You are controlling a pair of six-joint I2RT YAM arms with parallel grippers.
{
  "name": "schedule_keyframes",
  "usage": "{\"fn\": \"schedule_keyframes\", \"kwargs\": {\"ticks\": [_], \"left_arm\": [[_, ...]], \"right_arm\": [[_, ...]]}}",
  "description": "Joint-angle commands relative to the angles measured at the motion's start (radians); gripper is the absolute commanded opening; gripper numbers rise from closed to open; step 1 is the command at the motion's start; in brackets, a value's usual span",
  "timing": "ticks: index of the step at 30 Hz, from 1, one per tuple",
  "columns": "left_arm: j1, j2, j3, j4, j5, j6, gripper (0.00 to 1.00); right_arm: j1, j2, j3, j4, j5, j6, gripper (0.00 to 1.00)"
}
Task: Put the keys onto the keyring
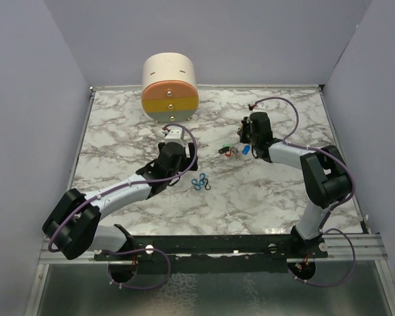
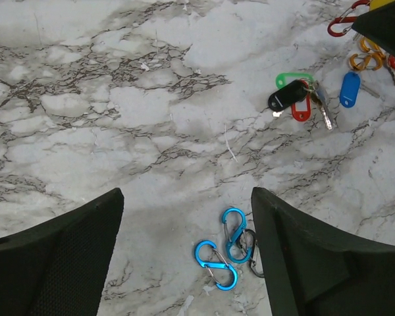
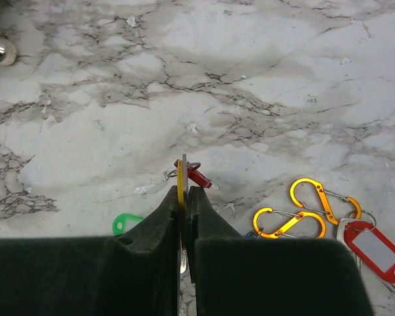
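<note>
My right gripper (image 3: 184,191) is shut on the yellow key (image 3: 181,176), which stands edge-on between the pads. A thin metal ring with a red clip (image 3: 197,176) sits at its tip. The green key (image 2: 293,78), the red key (image 2: 301,109) and a black fob (image 2: 288,95) lie bunched on the marble, with the blue key (image 2: 349,89) just to their right. My left gripper (image 2: 186,197) hangs open above the table with nothing between its fingers. In the top view it (image 1: 184,174) is left of the right gripper (image 1: 242,139).
Two blue S-clips (image 2: 224,253) and a dark one lie by my left gripper's right finger. Orange S-clips (image 3: 306,210) and a red tag (image 3: 376,250) lie right of the right gripper. A round drawer unit (image 1: 170,89) stands at the back.
</note>
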Motion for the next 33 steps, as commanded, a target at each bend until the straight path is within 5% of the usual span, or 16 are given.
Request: {"fn": "schedule_keyframes", "kwargs": {"ticks": [1,7,9,11,14,33], "left_arm": [[0.005,0.014,-0.007,0.038,0.015,-0.004,0.85],[0.005,0.039,0.0,0.039,0.019,-0.006,0.93],[0.005,0.039,0.0,0.042,0.02,-0.007,0.93],[0.005,0.034,-0.003,0.044,0.018,-0.009,0.93],[0.005,0.027,-0.008,0.047,0.015,-0.011,0.93],[0.003,0.034,-0.024,0.074,0.042,-0.032,0.93]], "right_arm": [[-0.024,0.055,0.059,0.016,-0.038,0.01,0.01],[-0.037,0.079,0.071,0.009,-0.026,0.018,0.04],[-0.041,0.075,0.068,0.009,-0.018,0.021,0.15],[-0.042,0.062,0.056,0.012,-0.001,0.024,0.38],[-0.041,0.035,0.036,0.017,0.008,0.024,0.51],[-0.001,-0.077,-0.121,0.045,-0.234,0.006,0.53]]}}
